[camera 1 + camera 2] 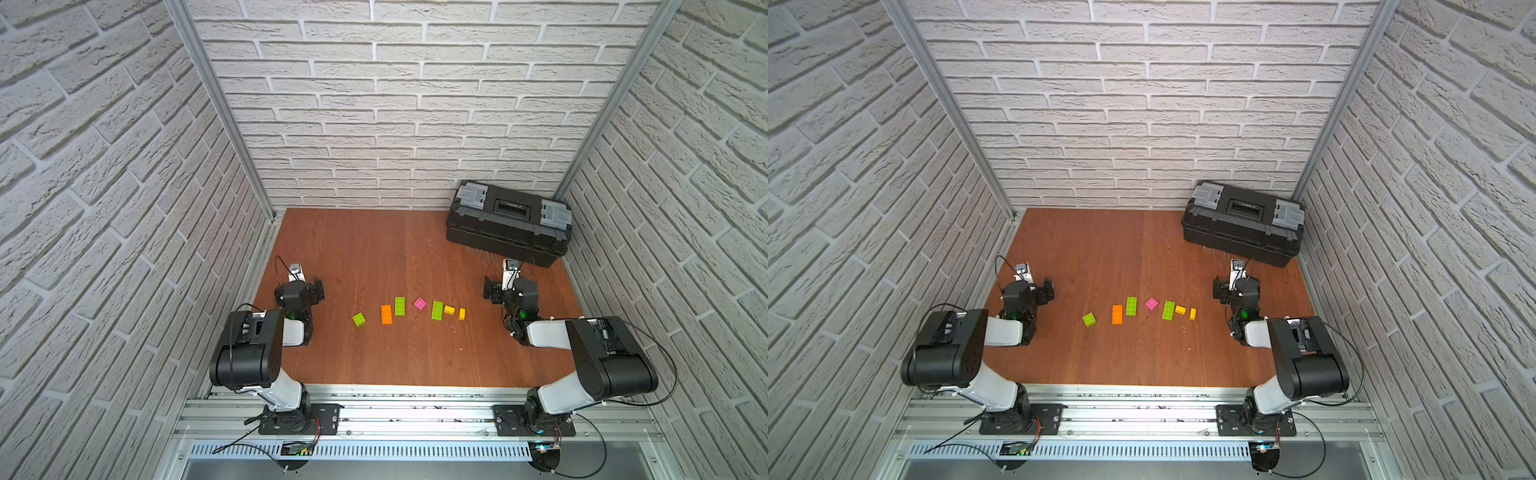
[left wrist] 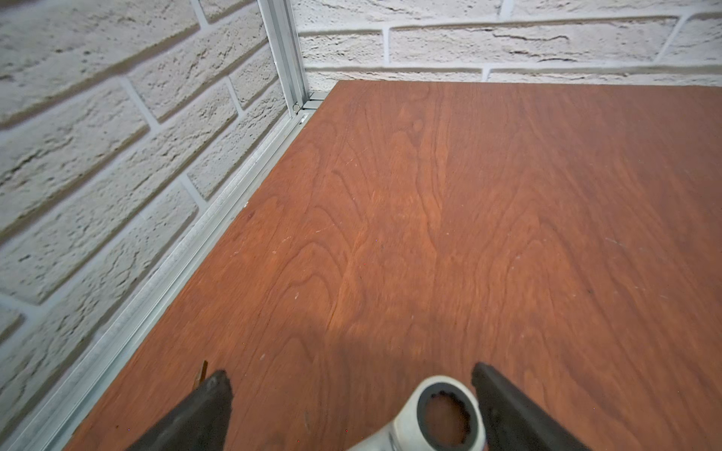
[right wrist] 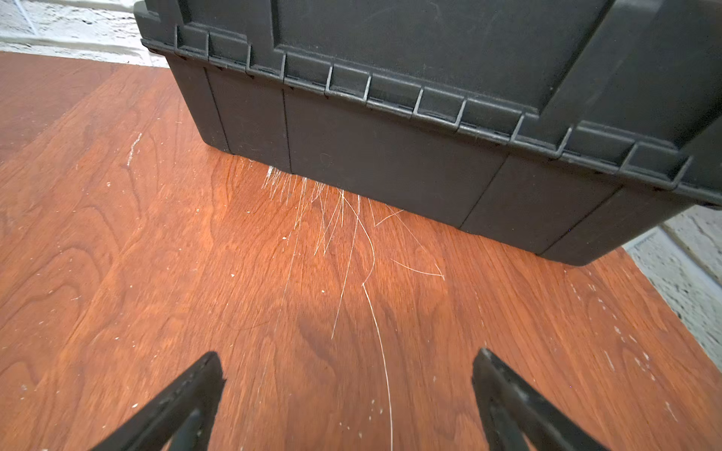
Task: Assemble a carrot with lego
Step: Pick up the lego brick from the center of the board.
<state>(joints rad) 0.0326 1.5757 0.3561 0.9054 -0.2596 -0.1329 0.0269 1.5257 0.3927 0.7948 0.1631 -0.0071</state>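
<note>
The lego lies as seven loose bricks in a curved row mid-table in both top views: lime green (image 1: 358,319), orange (image 1: 386,314), lime green (image 1: 400,306), pink (image 1: 420,304), lime green (image 1: 437,310) and two small yellow ones (image 1: 449,309) (image 1: 462,313). None are joined, so no carrot is in view. My left gripper (image 1: 316,289) (image 2: 349,378) stands open left of the row, low over the wood. My right gripper (image 1: 490,289) (image 3: 347,359) stands open right of the row, with only bare table between its fingers. Neither wrist view shows any brick.
The ring end of a metal wrench (image 2: 445,414) lies between the left fingers, close beside one of them. A shut black toolbox (image 1: 509,224) (image 3: 429,117) fills the back right corner, just ahead of the right gripper. Brick walls close in three sides.
</note>
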